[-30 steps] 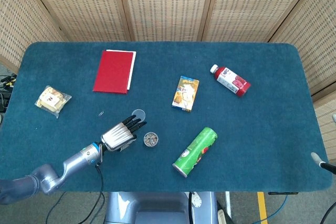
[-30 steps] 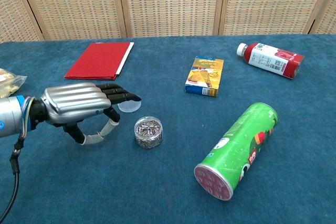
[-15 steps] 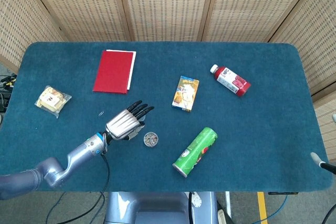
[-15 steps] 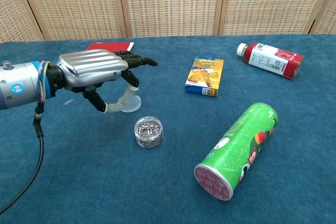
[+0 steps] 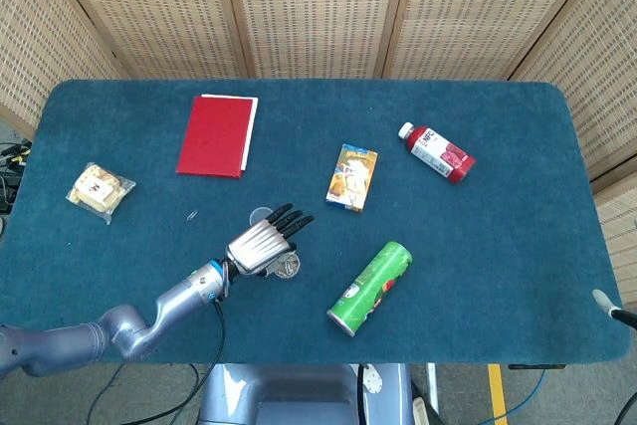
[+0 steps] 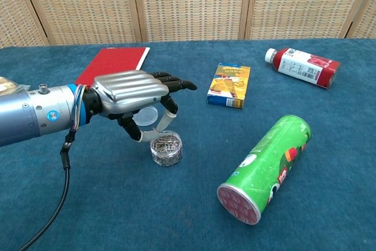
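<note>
One left hand [image 6: 132, 95], thumb and index finger together, hovers over the paperclip jar [image 6: 165, 148]; a clumsy descent could tip it, scattering clips.

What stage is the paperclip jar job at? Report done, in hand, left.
Done: the lid lies off on the cloth beside the open jar, which holds paperclips. In hand: nothing is held; the left robot hand hovers just above the jar, thumb and index finger together. Left: taking hold of the jar or lid. The right robot hand barely shows at the table's edge.
</note>
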You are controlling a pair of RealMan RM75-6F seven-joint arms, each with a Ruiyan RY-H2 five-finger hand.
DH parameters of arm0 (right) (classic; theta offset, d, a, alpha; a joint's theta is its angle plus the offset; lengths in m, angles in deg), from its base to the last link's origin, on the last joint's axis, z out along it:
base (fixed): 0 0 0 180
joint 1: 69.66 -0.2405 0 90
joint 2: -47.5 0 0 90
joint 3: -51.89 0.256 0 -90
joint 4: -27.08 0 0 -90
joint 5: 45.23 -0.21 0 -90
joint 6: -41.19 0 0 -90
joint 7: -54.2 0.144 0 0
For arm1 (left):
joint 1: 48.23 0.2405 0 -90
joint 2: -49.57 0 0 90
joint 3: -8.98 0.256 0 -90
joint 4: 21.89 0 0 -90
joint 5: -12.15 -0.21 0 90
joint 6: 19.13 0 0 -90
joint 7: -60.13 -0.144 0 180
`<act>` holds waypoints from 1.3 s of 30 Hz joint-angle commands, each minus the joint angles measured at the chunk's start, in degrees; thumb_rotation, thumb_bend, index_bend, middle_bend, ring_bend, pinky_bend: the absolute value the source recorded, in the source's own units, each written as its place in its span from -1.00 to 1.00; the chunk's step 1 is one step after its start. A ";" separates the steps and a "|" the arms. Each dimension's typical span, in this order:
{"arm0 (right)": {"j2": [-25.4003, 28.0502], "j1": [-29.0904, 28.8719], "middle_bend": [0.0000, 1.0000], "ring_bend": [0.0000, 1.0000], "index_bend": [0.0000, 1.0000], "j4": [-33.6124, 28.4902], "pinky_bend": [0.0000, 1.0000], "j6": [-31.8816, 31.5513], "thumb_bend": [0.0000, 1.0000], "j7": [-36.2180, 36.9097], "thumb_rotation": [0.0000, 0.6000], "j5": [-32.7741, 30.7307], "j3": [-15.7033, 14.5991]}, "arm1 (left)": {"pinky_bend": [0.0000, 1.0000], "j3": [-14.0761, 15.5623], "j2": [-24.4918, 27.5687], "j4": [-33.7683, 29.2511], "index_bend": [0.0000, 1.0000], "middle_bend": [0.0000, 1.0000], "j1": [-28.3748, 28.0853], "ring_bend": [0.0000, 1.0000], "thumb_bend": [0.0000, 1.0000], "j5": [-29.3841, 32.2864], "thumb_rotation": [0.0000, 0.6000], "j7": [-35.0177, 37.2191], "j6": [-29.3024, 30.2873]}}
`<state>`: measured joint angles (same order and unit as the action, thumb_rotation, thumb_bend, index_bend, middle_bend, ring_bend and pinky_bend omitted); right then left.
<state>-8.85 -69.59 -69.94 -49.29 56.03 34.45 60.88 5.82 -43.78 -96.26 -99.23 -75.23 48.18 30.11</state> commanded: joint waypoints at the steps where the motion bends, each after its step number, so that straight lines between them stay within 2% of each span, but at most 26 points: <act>1: 0.02 0.01 -1.00 -1.00 -1.00 -0.04 -1.00 0.01 -1.00 -0.01 1.00 0.00 -0.02 | -1.00 0.04 -0.18 0.17 0.42 -1.00 -0.18 -1.00 -0.18 0.01 1.00 0.02 -0.16; 4: -0.02 -0.03 -1.00 -1.00 -1.00 0.02 -1.00 0.12 -1.00 -0.09 1.00 -0.06 -0.03 | -1.00 0.29 -0.79 0.64 0.36 -1.00 -0.36 -1.00 -0.18 -0.22 1.00 -0.27 -0.12; 6: -0.06 -0.04 -1.00 -1.00 -1.00 0.02 -1.00 0.10 -1.00 -0.15 1.00 -0.07 -0.01 | -1.00 0.31 -1.01 0.87 0.12 -1.00 -0.32 -1.00 -0.29 -0.17 1.00 -0.40 0.03; 9: -0.05 -0.03 -1.00 -1.00 -1.00 -0.03 -1.00 0.06 -1.00 -0.20 1.00 -0.01 -0.02 | -1.00 0.27 -1.09 0.90 -0.47 -1.00 -0.27 -1.00 -0.63 0.10 1.00 -0.18 0.05; 11: -0.08 -0.02 -1.00 -1.00 -1.00 0.03 -1.00 0.06 -1.00 -0.22 1.00 -0.08 0.00 | -1.00 0.12 -0.81 0.70 -0.71 -1.00 -0.19 -1.00 -0.69 0.29 1.00 0.37 0.26; 13: -0.08 -0.03 -1.00 -1.00 -1.00 0.03 -1.00 0.10 -1.00 -0.23 1.00 -0.08 -0.01 | -1.00 0.07 -0.44 0.50 -0.84 -1.00 -0.18 -1.00 -0.71 0.23 1.00 0.68 0.53; 22: -0.12 -0.05 -1.00 -1.00 -1.00 0.01 -1.00 0.05 -1.00 -0.39 1.00 0.10 -0.06 | -1.00 -0.50 2.90 -2.01 -0.89 -1.00 0.75 -1.00 -0.75 -0.23 1.00 2.15 3.47; 26: -0.10 -0.02 -1.00 -1.00 -1.00 -0.03 -1.00 -0.04 -1.00 -0.36 1.00 0.33 -0.15 | -1.00 -1.26 7.11 -5.24 -0.99 -1.00 2.89 -1.00 -0.89 0.76 1.00 2.41 6.78; 29: -0.01 0.12 -1.00 -1.00 -1.00 -0.22 -1.00 -0.32 -1.00 -0.20 1.00 0.77 -0.30 | -1.00 -1.46 13.48 -10.13 -1.00 -1.00 9.51 -1.00 -1.00 6.70 1.00 -0.84 12.65; 33: 0.02 0.13 -1.00 -1.00 -1.00 -0.41 -1.00 -0.38 -1.00 -0.25 1.00 1.35 -0.54 | -1.00 -0.60 19.21 -16.63 -1.00 -1.00 17.65 -1.00 -1.00 13.32 1.00 -4.51 20.26; 39: -0.40 -0.34 -1.00 -1.00 -1.00 -0.45 -1.00 0.44 -1.00 -1.34 1.00 1.60 -0.87 | -1.00 0.68 22.01 -21.05 -1.00 -1.00 29.18 -1.00 -1.00 18.21 1.00 -5.04 33.61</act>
<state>-9.18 -69.87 -70.36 -48.92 54.77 36.02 60.06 5.50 -24.27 -113.69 -76.32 -60.60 44.67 57.06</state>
